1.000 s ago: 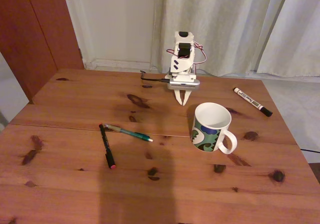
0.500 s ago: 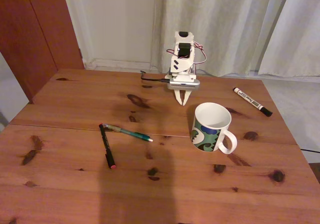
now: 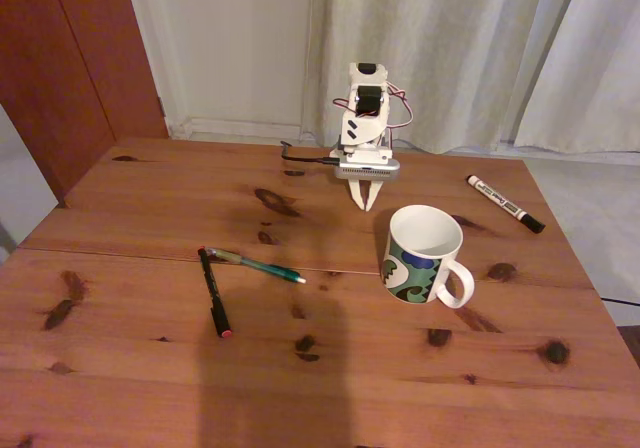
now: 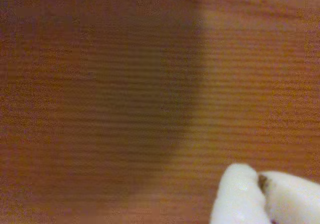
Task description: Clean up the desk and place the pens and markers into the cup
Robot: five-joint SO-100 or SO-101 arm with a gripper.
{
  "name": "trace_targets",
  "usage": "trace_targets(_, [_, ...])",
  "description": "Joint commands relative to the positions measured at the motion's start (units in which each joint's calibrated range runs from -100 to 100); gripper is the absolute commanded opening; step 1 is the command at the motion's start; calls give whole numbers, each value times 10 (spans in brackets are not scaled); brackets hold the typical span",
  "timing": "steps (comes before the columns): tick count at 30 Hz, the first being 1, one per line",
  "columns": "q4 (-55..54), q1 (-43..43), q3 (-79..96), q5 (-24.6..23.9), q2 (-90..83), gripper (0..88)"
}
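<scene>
On the reddish wooden desk [image 3: 150, 218] the white cup [image 3: 422, 256], patterned green and blue, stands right of centre with its handle toward the front right. A white marker with a black cap [image 3: 505, 204] lies at the far right. Left of centre a teal-green pen [image 3: 258, 265] and a black pen with a red tip [image 3: 214, 292] lie touching at their far ends. My white gripper [image 3: 364, 206] hangs shut, tips down, just behind the cup, holding nothing. In the wrist view its fingertips [image 4: 240, 194] meet over bare wood [image 4: 100, 84].
The arm's base stands at the desk's far edge with a black cable [image 3: 305, 156] running left from it. Curtains [image 3: 450, 48] and a wall rise behind. A dark shadow falls across the front middle of the desk.
</scene>
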Motion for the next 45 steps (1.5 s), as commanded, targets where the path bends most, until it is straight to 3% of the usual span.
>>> trace_targets(1, [0, 5, 5, 1, -2, 7])
trace_targets(15, [-1, 1, -95, 5, 34, 6])
trace_targets(30, [-7, -4, -425, 2, 351, 6])
trace_targets(36, [-7, -57, -540, 0, 445, 6])
trace_targets(45, [1, -147, -549, 10, 465, 6])
